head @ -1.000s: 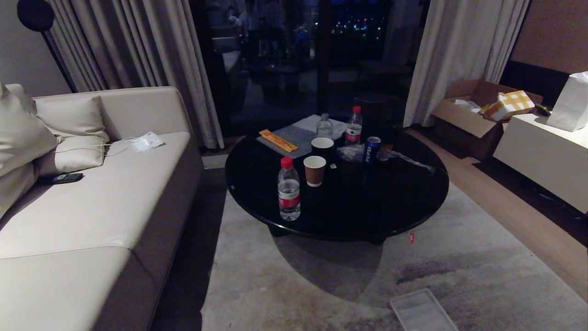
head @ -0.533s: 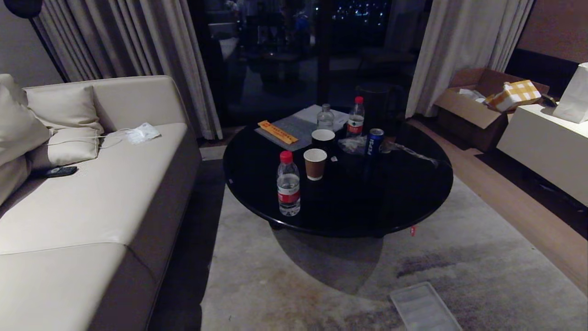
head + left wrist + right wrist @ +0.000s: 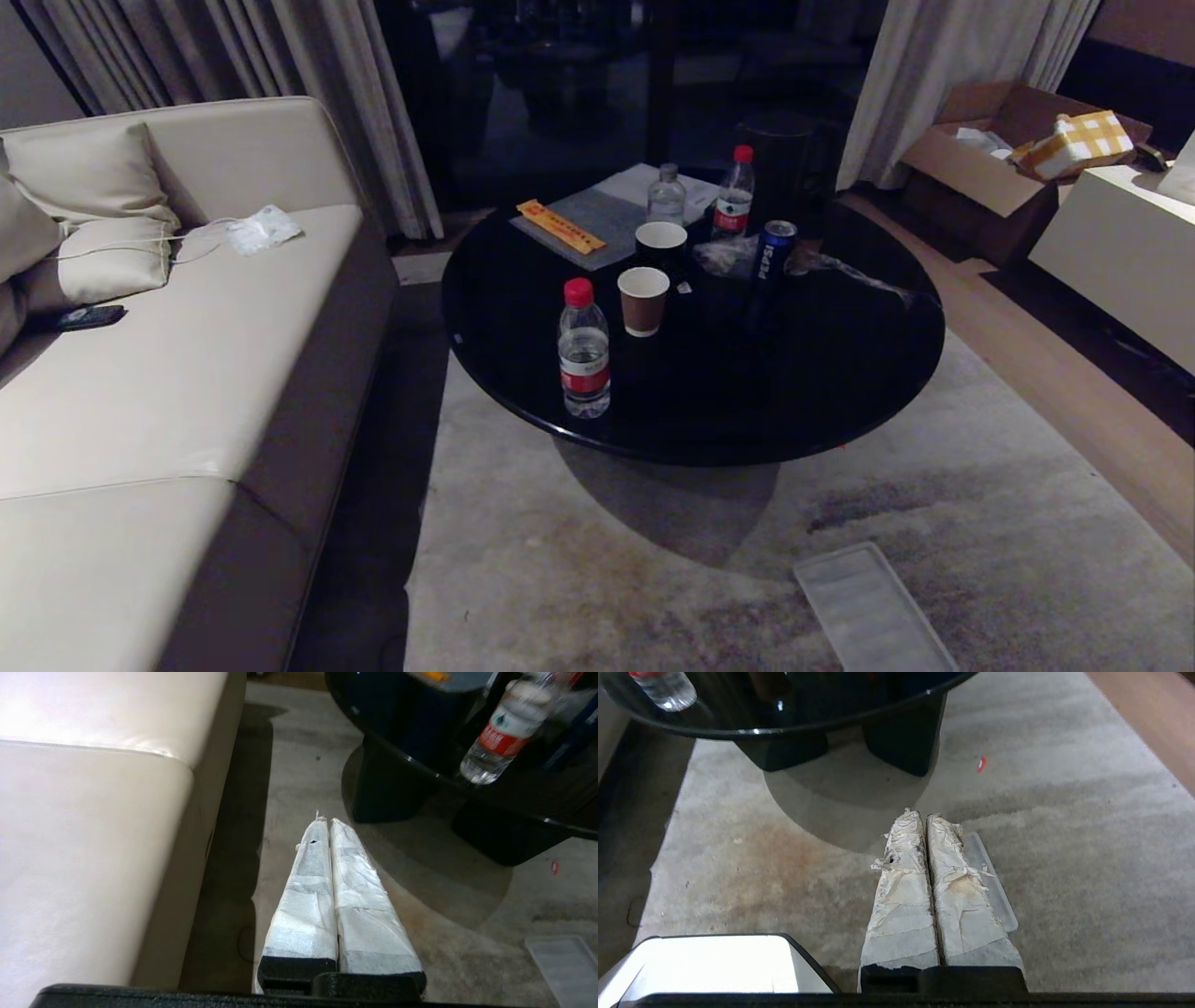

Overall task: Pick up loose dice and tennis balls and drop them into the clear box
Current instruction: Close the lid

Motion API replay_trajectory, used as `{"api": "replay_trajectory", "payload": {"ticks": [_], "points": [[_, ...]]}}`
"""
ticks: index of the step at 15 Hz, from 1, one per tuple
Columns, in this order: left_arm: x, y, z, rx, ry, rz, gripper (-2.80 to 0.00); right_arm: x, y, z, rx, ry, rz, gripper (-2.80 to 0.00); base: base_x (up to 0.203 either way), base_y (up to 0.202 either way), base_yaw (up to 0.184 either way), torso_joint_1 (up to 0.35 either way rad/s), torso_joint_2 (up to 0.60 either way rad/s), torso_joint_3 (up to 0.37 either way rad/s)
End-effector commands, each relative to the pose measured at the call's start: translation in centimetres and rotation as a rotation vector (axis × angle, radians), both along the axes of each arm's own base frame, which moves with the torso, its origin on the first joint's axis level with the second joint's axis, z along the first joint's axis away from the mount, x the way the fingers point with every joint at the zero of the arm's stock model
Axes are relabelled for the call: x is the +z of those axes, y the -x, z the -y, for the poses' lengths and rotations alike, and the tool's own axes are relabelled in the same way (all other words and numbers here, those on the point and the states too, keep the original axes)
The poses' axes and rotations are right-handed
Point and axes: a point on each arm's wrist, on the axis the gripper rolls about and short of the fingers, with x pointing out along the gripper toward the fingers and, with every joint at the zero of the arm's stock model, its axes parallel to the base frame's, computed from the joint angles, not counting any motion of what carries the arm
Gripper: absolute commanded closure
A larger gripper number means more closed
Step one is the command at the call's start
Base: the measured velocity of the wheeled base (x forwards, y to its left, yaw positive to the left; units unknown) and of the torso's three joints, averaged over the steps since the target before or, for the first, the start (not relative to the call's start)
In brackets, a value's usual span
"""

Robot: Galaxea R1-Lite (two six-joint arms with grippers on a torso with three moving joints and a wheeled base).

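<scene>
Clutter on round black counter point(image 3: 840, 373): water bottle point(image 3: 583, 350) near front edge, paper cup point(image 3: 643, 300) just beside it, dark mug point(image 3: 661, 245), soda can point(image 3: 774, 252), two more bottles and a grey mat with an orange strip behind. Beige sofa point(image 3: 187, 373) to the left, cardboard box point(image 3: 990, 173) far right. Carpet point(image 3: 607, 579) stained in front of counter. No dice or tennis balls visible in any view. Flat ribbed translucent panel point(image 3: 873, 611) lies on carpet, front right; whether it is the lid or the clear box, cannot tell. Left end effector point(image 3: 325, 822) fingers together, over carpet beside sofa. Right end effector point(image 3: 920, 815) fingers together, empty, above panel. Compared with a second ago, whole scene sits higher in head view: camera moved, objects did not.
</scene>
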Motion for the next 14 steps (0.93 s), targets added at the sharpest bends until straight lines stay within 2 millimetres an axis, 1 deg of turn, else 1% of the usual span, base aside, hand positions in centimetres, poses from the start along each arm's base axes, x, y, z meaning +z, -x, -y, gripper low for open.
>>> {"api": "replay_trajectory", "payload": {"ticks": [1, 14], "points": [[0.01, -0.01, 0.0, 0.0, 0.001, -0.001, 0.0, -0.01, 0.0, 0.0, -0.001, -0.003, -0.002, 0.0, 0.0, 0.0, 0.0, 0.002, 0.0, -0.203], [0.01, -0.01, 0.0, 0.0, 0.0, -0.001, 0.0, -0.01, 0.0, 0.0, -0.001, -0.003, -0.002, 0.0, 0.0, 0.0, 0.0, 0.002, 0.0, -0.199]]}}
